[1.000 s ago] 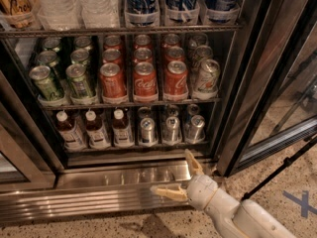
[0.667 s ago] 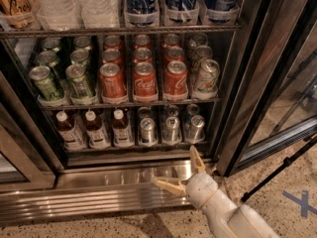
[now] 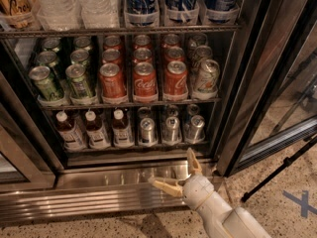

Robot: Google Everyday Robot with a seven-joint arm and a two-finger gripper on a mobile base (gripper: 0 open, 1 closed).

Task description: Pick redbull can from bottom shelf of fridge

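Hovering splayed pincer [image 3: 171, 166] at fridge [image 3: 99, 182] sill, redbull can [image 3: 171, 129] above

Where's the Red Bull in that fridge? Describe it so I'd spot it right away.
In the fridge, find the bottom shelf, just above the open gripper at the base grille. Right of the brown bottles stands the redbull can: silver and slimmer than the red cola cans above.

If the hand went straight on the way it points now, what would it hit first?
Probably the steel sill of the fridge, below the bottom shelf; the open hand sits low in front of it. The redbull cans stand higher. Depth is unclear.
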